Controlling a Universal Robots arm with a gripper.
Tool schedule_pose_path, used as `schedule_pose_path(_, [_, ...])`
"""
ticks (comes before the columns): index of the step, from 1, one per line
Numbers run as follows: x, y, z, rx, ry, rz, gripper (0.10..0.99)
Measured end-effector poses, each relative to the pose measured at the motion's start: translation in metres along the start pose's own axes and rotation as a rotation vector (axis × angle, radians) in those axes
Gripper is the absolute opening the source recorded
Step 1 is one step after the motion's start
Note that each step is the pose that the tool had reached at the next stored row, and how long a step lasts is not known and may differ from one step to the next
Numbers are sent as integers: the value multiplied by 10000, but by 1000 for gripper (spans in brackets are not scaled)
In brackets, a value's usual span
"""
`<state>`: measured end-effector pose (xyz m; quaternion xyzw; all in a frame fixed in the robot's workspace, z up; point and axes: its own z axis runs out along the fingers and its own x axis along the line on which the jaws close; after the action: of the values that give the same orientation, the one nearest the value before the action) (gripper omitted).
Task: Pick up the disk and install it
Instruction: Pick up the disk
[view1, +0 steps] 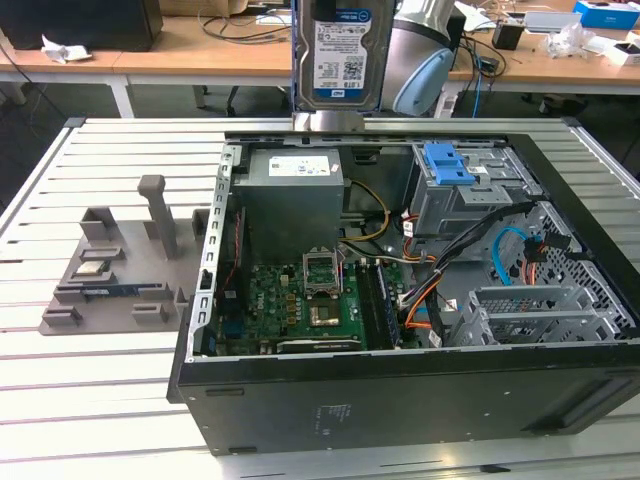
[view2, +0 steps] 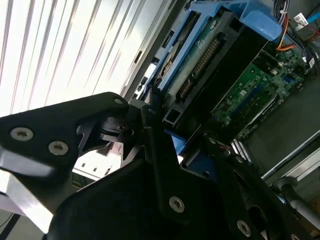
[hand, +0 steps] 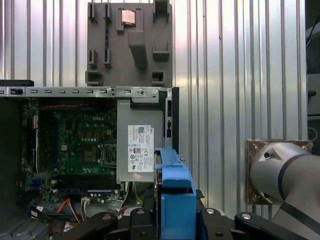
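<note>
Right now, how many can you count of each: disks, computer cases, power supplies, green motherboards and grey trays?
Disk, held up by the gripper: 1
Open computer case: 1
Power supply: 1
Green motherboard: 1
Grey parts tray: 1
Total: 5

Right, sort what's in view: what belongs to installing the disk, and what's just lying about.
Job in hand: the disk, held up by the gripper; the open computer case below it; its drive cage with the blue latch.
Lying about: the grey parts holder on the table; the cables and the blue box on the desk behind.
</note>
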<state>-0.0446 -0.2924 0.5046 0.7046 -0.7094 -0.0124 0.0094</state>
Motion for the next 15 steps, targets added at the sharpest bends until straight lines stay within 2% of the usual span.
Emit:
schedule_pose_path(3, [-1,-100,-3,0,1,0,365])
schedule_pose_path(8, [-3,-388,-12,0,0,0,365])
schedule_pose_path(13, [-4,-548,-17,0,0,2,365])
schedule_pose_path(15, [-4,-646,-19,0,-1,1,365])
